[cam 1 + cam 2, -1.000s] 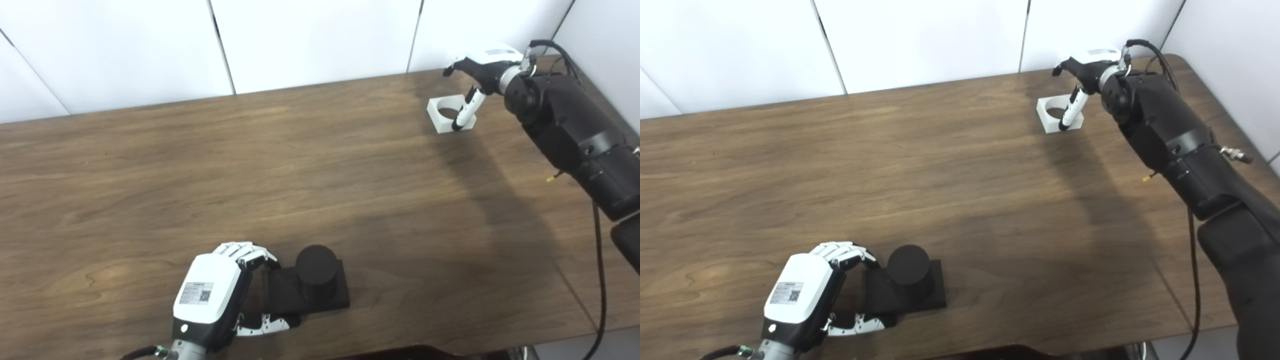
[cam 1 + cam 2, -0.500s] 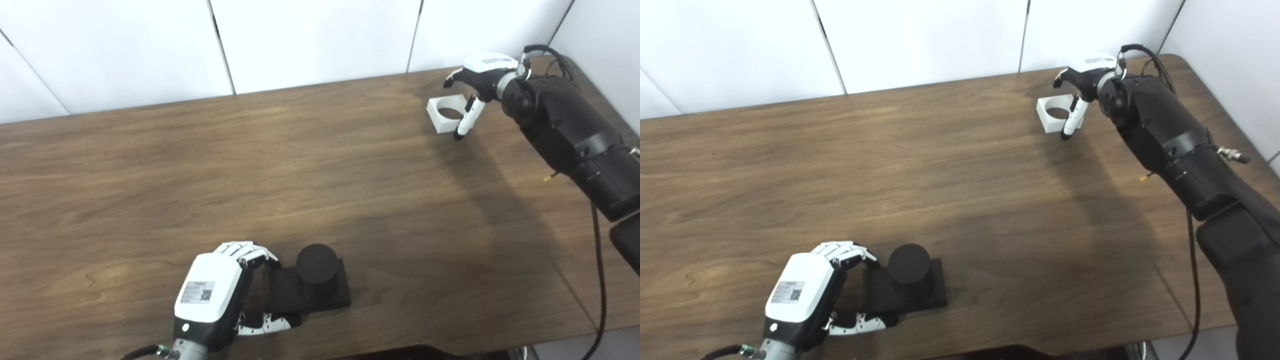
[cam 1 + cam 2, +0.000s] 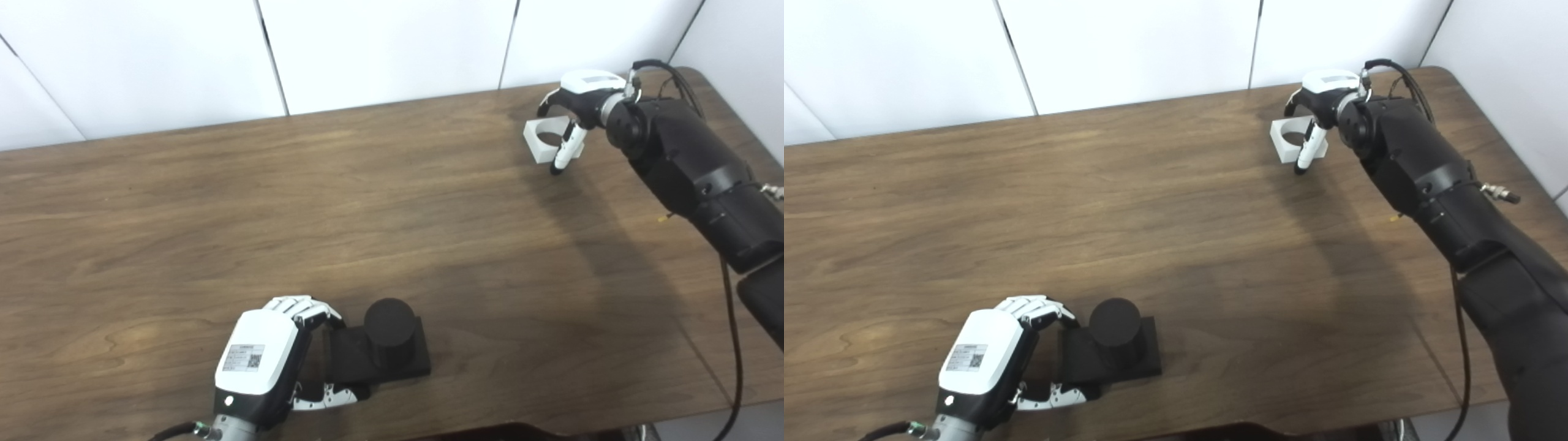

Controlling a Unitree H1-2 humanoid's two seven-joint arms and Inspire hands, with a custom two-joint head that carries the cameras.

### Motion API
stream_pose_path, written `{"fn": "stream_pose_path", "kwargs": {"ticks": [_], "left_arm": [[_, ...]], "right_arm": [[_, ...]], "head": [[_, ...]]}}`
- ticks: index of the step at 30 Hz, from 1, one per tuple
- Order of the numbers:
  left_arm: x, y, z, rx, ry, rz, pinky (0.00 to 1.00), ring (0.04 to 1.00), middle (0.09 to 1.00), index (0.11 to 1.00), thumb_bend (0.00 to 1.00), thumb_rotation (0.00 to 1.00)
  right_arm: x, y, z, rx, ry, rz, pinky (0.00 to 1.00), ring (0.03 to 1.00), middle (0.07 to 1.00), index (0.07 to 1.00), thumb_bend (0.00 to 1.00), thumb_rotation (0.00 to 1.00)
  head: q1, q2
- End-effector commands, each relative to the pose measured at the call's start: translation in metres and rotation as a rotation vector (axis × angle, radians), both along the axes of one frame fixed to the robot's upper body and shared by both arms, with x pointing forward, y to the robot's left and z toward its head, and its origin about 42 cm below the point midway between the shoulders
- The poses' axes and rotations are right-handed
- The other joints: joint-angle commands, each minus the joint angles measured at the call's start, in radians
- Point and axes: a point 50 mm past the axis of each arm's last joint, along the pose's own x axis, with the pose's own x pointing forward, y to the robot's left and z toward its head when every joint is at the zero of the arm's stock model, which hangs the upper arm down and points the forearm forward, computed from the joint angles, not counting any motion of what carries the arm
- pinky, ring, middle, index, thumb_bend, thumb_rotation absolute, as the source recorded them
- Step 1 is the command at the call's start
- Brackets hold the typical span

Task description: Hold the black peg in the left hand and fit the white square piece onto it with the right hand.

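The black peg [image 3: 389,323] stands upright on its square black base [image 3: 398,362] near the table's front edge. My left hand [image 3: 263,361] is shut on the base's left side, fingers over its far edge and thumb along its near edge. The white square piece [image 3: 542,138] with a round hole lies flat on the table at the far right. My right hand [image 3: 579,98] arches over its right part with fingers apart. The curled fingers [image 3: 544,104] hang behind the piece and the thumb [image 3: 562,153] hangs in front. The piece rests on the table, not lifted.
The brown wooden table [image 3: 367,202] runs to white wall panels at the back. Its right edge and rounded far corner [image 3: 1458,76] lie just beyond my right arm. A black cable [image 3: 732,318] hangs along my right forearm.
My right hand has moved left and lower, so its fingers and thumb now straddle the white piece. The piece, the peg and my left hand have not moved.
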Motion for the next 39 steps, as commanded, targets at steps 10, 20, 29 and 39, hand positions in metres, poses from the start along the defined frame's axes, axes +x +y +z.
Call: {"fn": "stream_pose_path", "kwargs": {"ticks": [10, 20, 29, 39], "left_arm": [[-0.006, -0.005, -0.002, 0.024, 0.030, -0.013, 0.78, 0.769, 0.694, 0.485, 0.52, 0.05], [-0.007, -0.006, -0.001, 0.025, 0.028, -0.010, 0.78, 0.766, 0.693, 0.485, 0.52, 0.05], [-0.007, -0.006, -0.002, 0.022, 0.028, -0.011, 0.78, 0.765, 0.692, 0.485, 0.52, 0.05], [-0.004, -0.012, -0.004, 0.020, 0.029, -0.013, 0.78, 0.768, 0.694, 0.485, 0.52, 0.05]], "right_arm": [[0.008, -0.009, 0.021, -0.005, -0.101, 0.006, 0.87, 0.942, 0.879, 0.673, 0.85, 0.14], [0.004, -0.014, 0.019, 0.011, -0.134, 0.040, 0.82, 0.898, 0.814, 0.514, 0.59, 0.13], [-0.001, -0.015, 0.013, 0.008, -0.191, 0.074, 0.78, 0.845, 0.754, 0.484, 0.52, 0.13], [-0.023, 0.009, 0.051, 0.008, -0.248, 0.201, 0.82, 0.860, 0.765, 0.485, 0.52, 0.13]], "head": [[0.005, 0.004], [0.004, 0.006], [0.003, 0.002], [0.034, 0.006]]}}
